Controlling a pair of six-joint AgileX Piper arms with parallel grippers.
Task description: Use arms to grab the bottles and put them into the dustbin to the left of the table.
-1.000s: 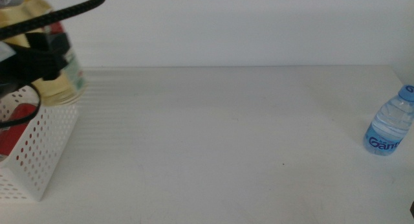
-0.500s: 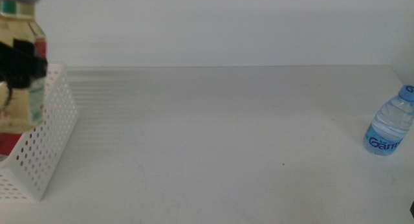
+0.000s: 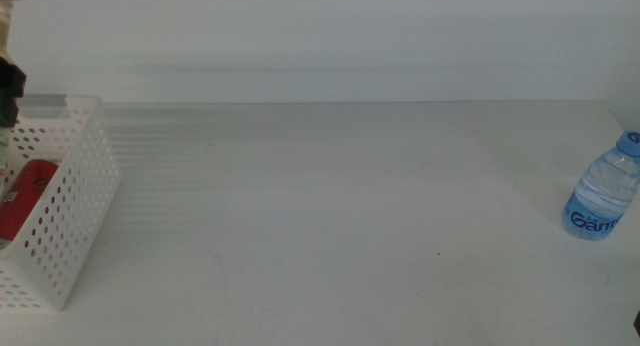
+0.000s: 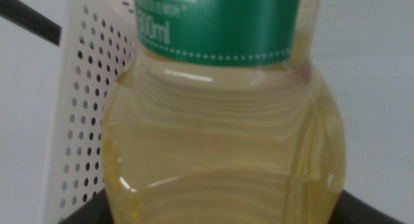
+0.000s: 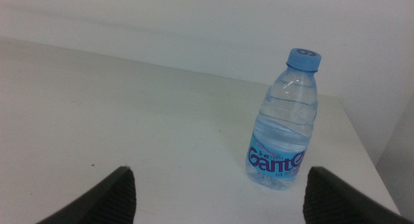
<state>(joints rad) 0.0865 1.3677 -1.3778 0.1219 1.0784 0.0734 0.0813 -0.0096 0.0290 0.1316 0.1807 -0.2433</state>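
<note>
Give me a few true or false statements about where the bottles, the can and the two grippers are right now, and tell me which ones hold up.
1. The red can lies inside the white basket. True.
2. The water bottle lies on its side. False: it stands upright on the table, blue cap on top.
3. The left gripper holds the yellow bottle. True.
4. The right gripper is shut on the water bottle. False: its jaws are open, short of the bottle.
5. The water bottle stands beside the basket. False: it is near the table's opposite end.
</note>
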